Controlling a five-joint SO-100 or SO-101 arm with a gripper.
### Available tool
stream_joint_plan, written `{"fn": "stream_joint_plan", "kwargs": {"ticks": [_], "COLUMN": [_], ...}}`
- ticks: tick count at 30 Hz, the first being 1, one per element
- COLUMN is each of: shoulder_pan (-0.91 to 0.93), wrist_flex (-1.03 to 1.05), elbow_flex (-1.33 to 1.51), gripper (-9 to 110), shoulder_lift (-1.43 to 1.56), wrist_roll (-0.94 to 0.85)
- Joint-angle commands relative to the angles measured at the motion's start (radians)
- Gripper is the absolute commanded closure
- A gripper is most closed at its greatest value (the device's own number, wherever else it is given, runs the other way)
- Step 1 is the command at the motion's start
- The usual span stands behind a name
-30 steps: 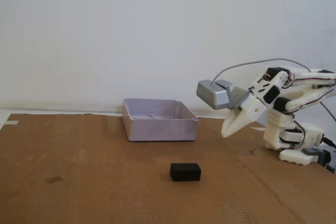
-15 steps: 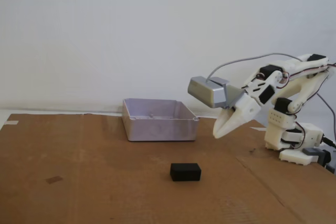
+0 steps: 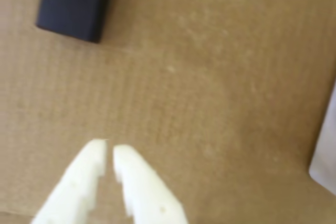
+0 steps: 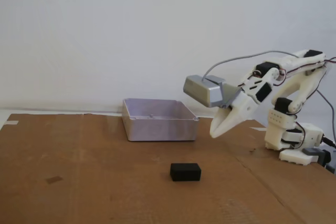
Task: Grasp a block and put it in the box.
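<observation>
The small black block [image 4: 185, 172] lies flat on the brown cardboard, in front of the box. In the wrist view the block [image 3: 73, 3] sits at the top left, partly cut by the frame edge. The pale lilac-grey box [image 4: 159, 119] stands behind it with nothing visible inside; a sliver of the box [image 3: 326, 150] shows at the right edge of the wrist view. My gripper [image 4: 214, 132] hangs in the air to the right of the box, above and right of the block. Its white fingers [image 3: 86, 174] are nearly together with nothing between them, gripper [image 3: 109, 149] shut.
The white arm base [image 4: 294, 140] stands at the right on the cardboard sheet [image 4: 79, 182]. A grey camera module [image 4: 203, 91] rides on the wrist. A seam in the cardboard runs diagonally near the base. A white wall is behind.
The arm has stretched out leftward and the gripper has moved left, nearer to the box and block. The block and box have not moved.
</observation>
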Motion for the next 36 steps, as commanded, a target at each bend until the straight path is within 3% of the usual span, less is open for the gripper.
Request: {"fn": "stream_joint_plan", "kwargs": {"ticks": [1, 23, 36], "shoulder_pan": [-0.040, -0.051, -0.048], "wrist_flex": [-0.049, -0.054, -0.112], "elbow_flex": [-0.178, -0.517, -0.551], "gripper": [102, 102, 101], "shoulder_lift": [-0.071, -0.453, -0.555], "wrist_roll": [0.005, -0.005, -0.006]}}
